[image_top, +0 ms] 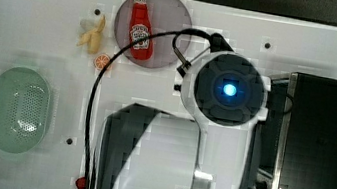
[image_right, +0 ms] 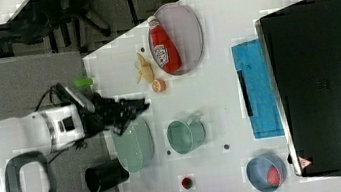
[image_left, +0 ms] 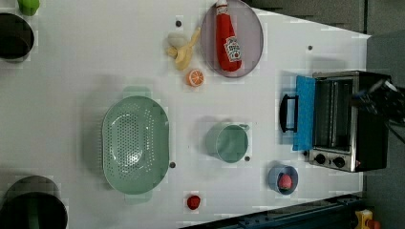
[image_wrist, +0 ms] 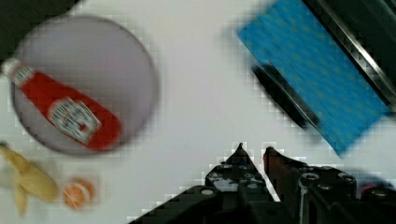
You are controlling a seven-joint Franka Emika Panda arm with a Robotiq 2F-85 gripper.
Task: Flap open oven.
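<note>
Bench (image_left: 95, 62), white, is carrying everything. Oven (image_left: 351, 121) is sitting at the left view's right edge w/ its blue door (image_left: 305, 112) lying flapped down flat toward the bench middle, black handle (image_left: 288, 113) at the door's outer edge, two knobs (image_left: 329, 161) showing on the silver front. In the right view the oven's black top (image_right: 327, 74) is taking up the right view's right side, door (image_right: 258, 88) lying open beside it.

Robot arm (image_right: 29, 146), white, is hanging off the right view's left, well apart from the oven. Its end effector (image_right: 142, 105) is pointing toward the bench, holding nothing; in the wrist view the end effector (image_wrist: 254, 151) is showing two black tips w/ a narrow gap between them, nearly closed, empty, above bare bench near the door.

Green colander (image_left: 136, 145) is resting at the left view's centre-left. Grey plate (image_left: 232, 38) is holding a ketchup bottle (image_left: 228, 40). Green cup (image_left: 228, 142) is standing between colander & oven. Small blue bowl (image_left: 282, 179) w/ a red fruit is sitting near the knobs. Banana (image_left: 184, 50) & orange slice (image_left: 195, 77) are lying just beside the plate.
</note>
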